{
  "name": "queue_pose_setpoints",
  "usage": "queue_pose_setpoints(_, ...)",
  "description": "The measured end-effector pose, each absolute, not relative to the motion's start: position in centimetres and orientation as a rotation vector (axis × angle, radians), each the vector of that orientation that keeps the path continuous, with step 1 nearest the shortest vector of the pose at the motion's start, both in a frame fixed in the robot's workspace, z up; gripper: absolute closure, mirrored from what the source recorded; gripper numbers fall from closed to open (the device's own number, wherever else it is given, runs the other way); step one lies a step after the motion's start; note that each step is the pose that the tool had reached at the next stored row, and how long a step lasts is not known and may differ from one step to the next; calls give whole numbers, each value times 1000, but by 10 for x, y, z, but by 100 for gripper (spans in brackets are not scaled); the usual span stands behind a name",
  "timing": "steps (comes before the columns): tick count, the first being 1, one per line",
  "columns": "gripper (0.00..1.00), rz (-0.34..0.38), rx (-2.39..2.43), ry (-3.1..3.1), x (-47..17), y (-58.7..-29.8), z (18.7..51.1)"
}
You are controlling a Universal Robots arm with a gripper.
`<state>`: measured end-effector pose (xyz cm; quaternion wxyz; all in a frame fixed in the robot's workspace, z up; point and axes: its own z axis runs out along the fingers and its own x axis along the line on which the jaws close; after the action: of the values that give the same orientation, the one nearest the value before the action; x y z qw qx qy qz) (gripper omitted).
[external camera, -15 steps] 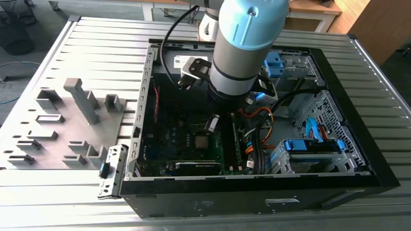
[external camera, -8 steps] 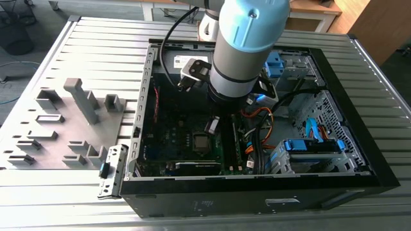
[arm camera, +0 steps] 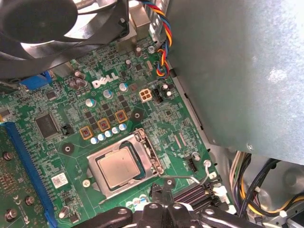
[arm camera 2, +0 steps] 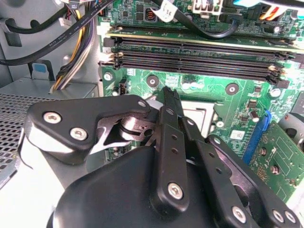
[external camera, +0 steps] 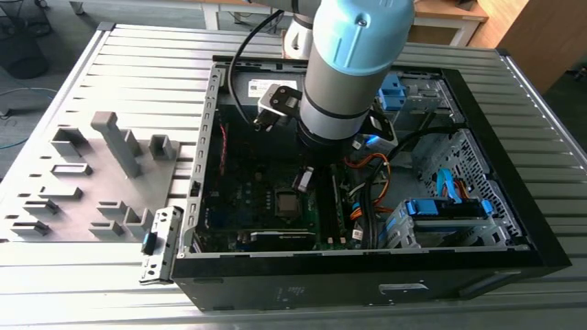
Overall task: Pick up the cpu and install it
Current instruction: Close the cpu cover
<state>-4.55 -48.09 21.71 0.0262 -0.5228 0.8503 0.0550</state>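
On the exterior view's left, grey plastic fixture blocks stood on the ribbed metal surface. Next to them, toward the exterior view's right, sat an open black computer case with its side off. The robot arm reached down into the middle of the case, over the green motherboard. In the first wrist view the cpu lay flat in its socket on the motherboard, with the metal frame around it and a thin lever lying just beside it. The end effector hung near the socket, and its black fingers looked pinched close together with nothing between them. Long black memory slots ran across the board in the second wrist view. A round black fan sat near the board. On the exterior view's right, blue drive clips and orange cables filled that end of the case.
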Motion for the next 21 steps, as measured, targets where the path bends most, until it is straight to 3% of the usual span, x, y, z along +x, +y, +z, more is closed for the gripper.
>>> queue_pose_setpoints(21, 89, 170, -1615, 2626, -52, -481, 218)
